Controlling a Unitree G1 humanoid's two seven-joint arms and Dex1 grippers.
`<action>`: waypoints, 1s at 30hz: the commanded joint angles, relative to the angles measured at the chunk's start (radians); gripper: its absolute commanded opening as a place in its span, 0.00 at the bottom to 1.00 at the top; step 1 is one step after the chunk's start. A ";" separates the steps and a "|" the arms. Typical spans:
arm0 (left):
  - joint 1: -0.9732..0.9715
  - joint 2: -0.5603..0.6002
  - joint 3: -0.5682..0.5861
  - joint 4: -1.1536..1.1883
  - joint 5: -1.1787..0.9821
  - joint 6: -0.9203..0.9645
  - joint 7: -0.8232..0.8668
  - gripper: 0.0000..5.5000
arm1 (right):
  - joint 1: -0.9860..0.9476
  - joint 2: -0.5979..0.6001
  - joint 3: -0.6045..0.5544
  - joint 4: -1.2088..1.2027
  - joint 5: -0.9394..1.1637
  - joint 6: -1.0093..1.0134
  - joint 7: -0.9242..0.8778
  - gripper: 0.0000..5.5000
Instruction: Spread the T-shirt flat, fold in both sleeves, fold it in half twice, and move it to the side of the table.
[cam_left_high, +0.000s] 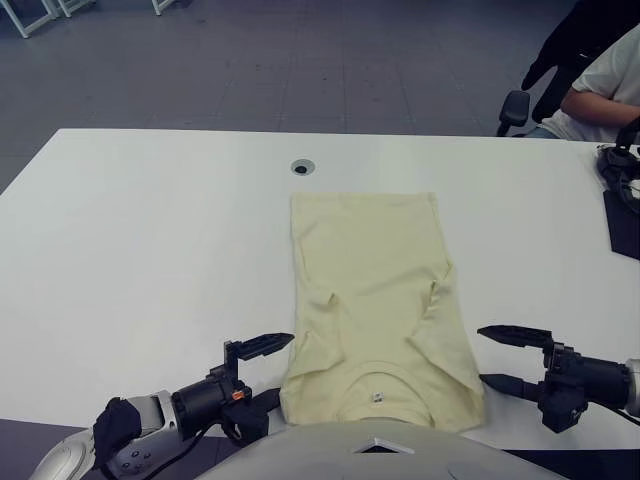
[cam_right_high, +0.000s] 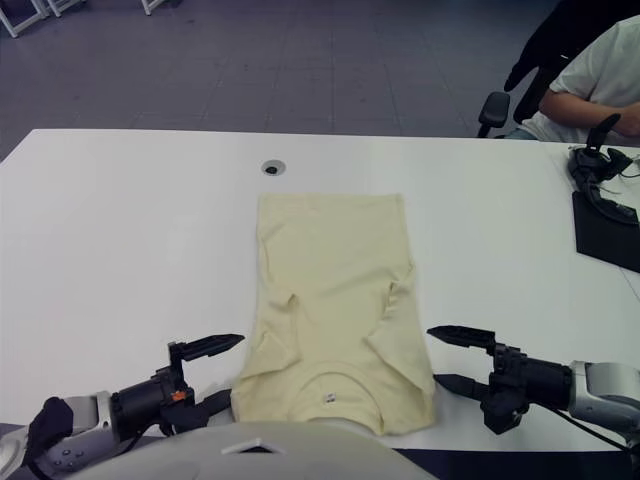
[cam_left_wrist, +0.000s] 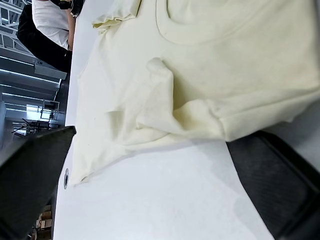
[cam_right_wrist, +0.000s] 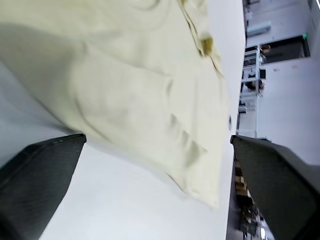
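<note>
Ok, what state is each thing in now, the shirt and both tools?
T-shirt: flat on the table, both sleeves folded in, not yet folded in half.
Left tool: open, empty, beside the shirt's near left corner.
Right tool: open, empty, beside the shirt's near right corner.

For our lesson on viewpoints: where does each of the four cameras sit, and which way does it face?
Left eye: on the head, facing forward and down at the T-shirt on the table; left end effector and right end effector flank it.
Right eye: beside it, same scene.
Left wrist: on the left arm, facing the T-shirt's collar end between its own fingers.
Right wrist: on the right arm, facing the T-shirt's edge likewise.
Shared: the T-shirt.
</note>
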 joint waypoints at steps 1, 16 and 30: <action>0.014 -0.002 -0.055 0.031 0.051 0.049 -0.077 0.98 | -0.011 -0.010 0.059 -0.076 0.162 0.093 -0.083 0.98; 0.022 0.004 -0.100 0.000 0.057 0.076 -0.093 0.79 | 0.014 -0.084 -0.025 0.051 -0.344 -0.092 -0.192 0.98; 0.022 -0.022 -0.149 -0.028 0.078 0.102 -0.094 0.30 | 0.015 -0.080 0.161 -0.058 -0.402 -0.090 -0.299 0.71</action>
